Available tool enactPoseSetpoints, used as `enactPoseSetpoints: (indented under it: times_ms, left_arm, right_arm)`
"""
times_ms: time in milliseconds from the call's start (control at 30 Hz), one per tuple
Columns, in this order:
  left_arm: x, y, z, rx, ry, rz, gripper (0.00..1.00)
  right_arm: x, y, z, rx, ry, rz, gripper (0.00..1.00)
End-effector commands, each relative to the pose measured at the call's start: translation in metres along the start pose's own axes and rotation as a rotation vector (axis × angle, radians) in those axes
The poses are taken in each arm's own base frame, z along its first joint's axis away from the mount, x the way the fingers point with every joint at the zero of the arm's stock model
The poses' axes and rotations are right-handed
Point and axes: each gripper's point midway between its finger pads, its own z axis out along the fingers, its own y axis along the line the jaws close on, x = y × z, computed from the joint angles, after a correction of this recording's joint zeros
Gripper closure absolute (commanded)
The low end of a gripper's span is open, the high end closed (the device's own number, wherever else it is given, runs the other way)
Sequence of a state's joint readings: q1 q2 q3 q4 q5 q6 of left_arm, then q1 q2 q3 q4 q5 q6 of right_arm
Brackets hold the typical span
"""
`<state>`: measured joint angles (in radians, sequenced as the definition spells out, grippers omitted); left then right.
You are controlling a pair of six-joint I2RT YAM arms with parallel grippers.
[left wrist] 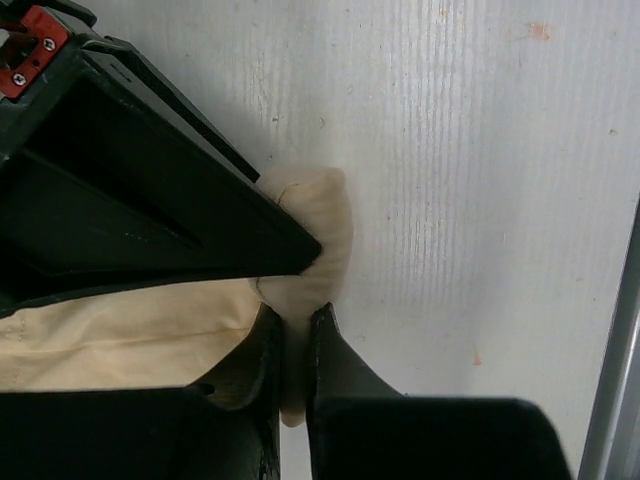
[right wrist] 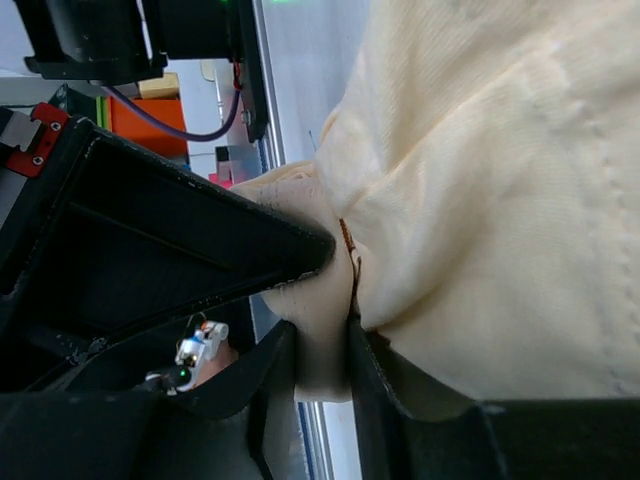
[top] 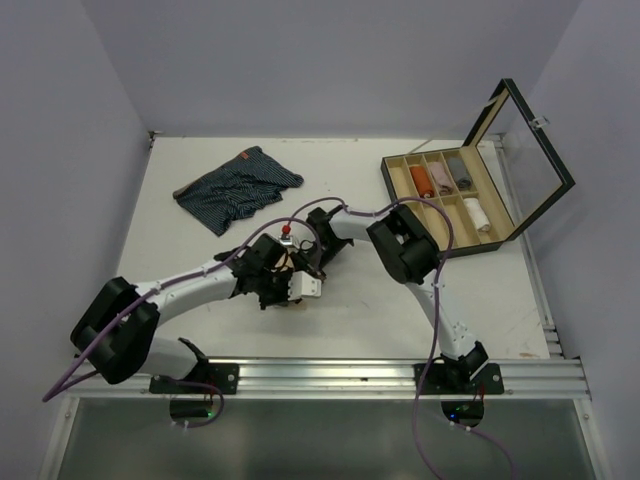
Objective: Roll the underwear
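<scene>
Both arms met over the counter (top: 480, 300), to the left of the wooden box (top: 395, 180) and nearer the arm bases than it. Between them was the beige underwear (right wrist: 480, 200). The left claw (left wrist: 314, 288) was clenched on a small bunched corner of it, the cloth squeezed between the two tips just above the counter. The right claw (right wrist: 338, 285) had a fold of the same garment between its jaws, touching both, so it looked to be grasping it too. From the right wrist the cloth spread wide and loose, with no tight cylinder showing. This piece seemed to be at the gathering or early turning step, not finished.

The navy striped underwear (top: 238, 188) lay well to the left of the box, toward the far wall. It was spread out and rumpled, and neither arm touched it; by the look of it, it was not yet rolled.

Inside the box, whose lid stood open, several small rolls (top: 441, 178) sat in separate compartments. Whether one was the pink-and-white garment could not be told; no such piece lay loose outside the box.
</scene>
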<state>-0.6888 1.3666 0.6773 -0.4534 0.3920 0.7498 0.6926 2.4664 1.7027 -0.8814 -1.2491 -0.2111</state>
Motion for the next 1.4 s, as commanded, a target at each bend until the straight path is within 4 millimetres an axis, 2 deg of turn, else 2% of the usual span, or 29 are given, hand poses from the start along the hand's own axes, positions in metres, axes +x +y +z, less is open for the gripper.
enactPoseSetpoints:
  times_ms: [0, 33, 67, 100, 133, 167, 200, 267, 333, 367, 400, 433, 467, 500, 567, 600, 633, 667, 733, 767, 967, 1067, 1267, 1367]
  left_arm:
    - [0.009, -0.026, 0.011, 0.143, 0.032, -0.023, 1.0]
    - [0.011, -0.03, 0.012, 0.173, 0.042, -0.031, 1.0]
    - [0.018, -0.037, 0.017, 0.225, 0.066, -0.039, 1.0]
    - [0.024, -0.045, 0.017, 0.278, 0.085, -0.073, 1.0]
    - [0.024, -0.042, 0.017, 0.298, 0.084, -0.101, 1.0]
    - [0.033, -0.047, 0.022, 0.356, 0.102, -0.14, 1.0]
    - [0.029, -0.045, 0.02, 0.387, 0.088, -0.183, 1.0]
    - [0.039, -0.036, 0.024, 0.421, 0.096, -0.275, 1.0]
    - [0.037, -0.017, 0.023, 0.419, 0.08, -0.335, 1.0]
    - [0.041, -0.016, 0.028, 0.448, 0.09, -0.365, 1.0]
    - [0.033, -0.006, 0.028, 0.46, 0.064, -0.378, 1.0]
    - [0.041, -0.004, 0.032, 0.487, 0.072, -0.421, 0.99]
    - [0.042, 0.0, 0.034, 0.495, 0.073, -0.426, 0.98]
    - [0.042, 0.008, 0.034, 0.497, 0.08, -0.429, 0.97]
    - [0.052, 0.01, 0.042, 0.531, 0.11, -0.441, 0.94]
    - [0.052, 0.018, 0.044, 0.526, 0.116, -0.436, 0.94]
    - [0.057, 0.017, 0.049, 0.545, 0.13, -0.449, 0.92]
    - [0.058, 0.02, 0.051, 0.548, 0.134, -0.448, 0.92]
    - [0.06, 0.024, 0.055, 0.562, 0.142, -0.461, 0.9]
    - [0.06, 0.025, 0.056, 0.567, 0.145, -0.465, 0.9]
    - [0.057, 0.03, 0.06, 0.579, 0.133, -0.482, 0.87]
    - [0.057, 0.03, 0.061, 0.579, 0.134, -0.485, 0.84]
    - [0.058, 0.033, 0.062, 0.569, 0.131, -0.483, 0.78]
    - [0.058, 0.035, 0.063, 0.565, 0.127, -0.488, 0.76]
  right_arm:
    - [-0.011, -0.041, -0.027, 0.232, -0.041, -0.089, 0.66]
    - [-0.015, -0.029, -0.038, 0.247, -0.06, -0.11, 0.61]
    - [-0.02, -0.024, -0.055, 0.265, -0.097, -0.116, 0.5]
    - [-0.023, -0.019, -0.066, 0.28, -0.121, -0.127, 0.43]
    - [-0.024, -0.018, -0.079, 0.322, -0.136, -0.146, 0.41]
    - [-0.031, -0.007, -0.102, 0.352, -0.18, -0.188, 0.4]
    - [-0.032, -0.002, -0.114, 0.376, -0.191, -0.214, 0.39]
    - [-0.032, 0.012, -0.143, 0.446, -0.223, -0.289, 0.39]
    - [-0.027, 0.019, -0.154, 0.484, -0.223, -0.367, 0.39]
    - [-0.025, 0.032, -0.163, 0.531, -0.236, -0.419, 0.4]
    - [-0.023, 0.037, -0.165, 0.545, -0.24, -0.452, 0.41]
    - [-0.017, 0.032, -0.163, 0.559, -0.247, -0.473, 0.41]
    - [-0.016, 0.036, -0.165, 0.574, -0.262, -0.502, 0.44]
    - [-0.016, 0.049, -0.168, 0.598, -0.287, -0.555, 0.44]
    - [-0.012, 0.05, -0.161, 0.623, -0.299, -0.616, 0.46]
    - [-0.015, 0.06, -0.161, 0.647, -0.311, -0.681, 0.46]
    - [-0.01, 0.057, -0.154, 0.659, -0.283, -0.72, 0.46]
    - [-0.008, 0.062, -0.137, 0.658, -0.239, -0.769, 0.46]
    - [-0.007, 0.059, -0.124, 0.709, -0.177, -0.862, 0.43]
    - [-0.006, 0.063, -0.106, 0.706, -0.139, -0.916, 0.42]
    - [-0.009, 0.052, -0.056, 0.707, -0.036, -1.108, 0.36]
    - [-0.008, 0.044, -0.04, 0.698, -0.006, -1.158, 0.36]
    - [-0.005, 0.019, -0.026, 0.7, 0.047, -1.186, 0.35]
    - [0.0, 0.01, -0.02, 0.676, 0.066, -1.175, 0.41]
